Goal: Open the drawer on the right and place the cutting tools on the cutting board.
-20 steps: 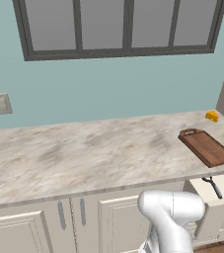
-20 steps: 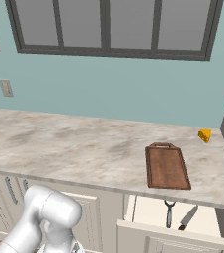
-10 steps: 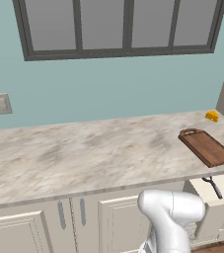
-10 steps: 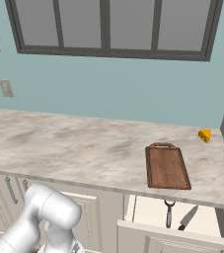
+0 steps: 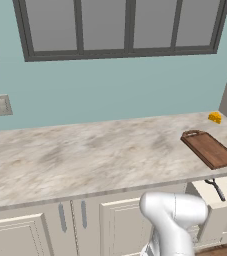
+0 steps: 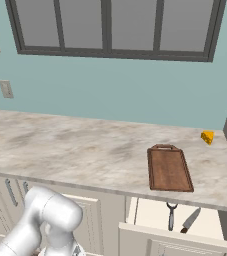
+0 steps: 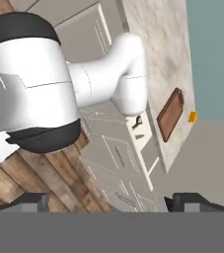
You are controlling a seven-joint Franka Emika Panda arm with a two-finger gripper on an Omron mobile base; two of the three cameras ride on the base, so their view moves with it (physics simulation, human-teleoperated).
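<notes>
Right base view: drawer (image 6: 150,235) pulled out; peeler (image 6: 171,215) and knife (image 6: 190,220) inside, at 6 o'clock of cutting board (image 6: 168,169); end effector (image 7: 108,201) open.

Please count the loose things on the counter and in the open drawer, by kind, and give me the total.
Cutting board: 1, on the counter
Yellow object: 1, on the counter near the wall
Peeler: 1, in the drawer
Knife: 1, in the drawer beside the peeler
Total: 4
</notes>
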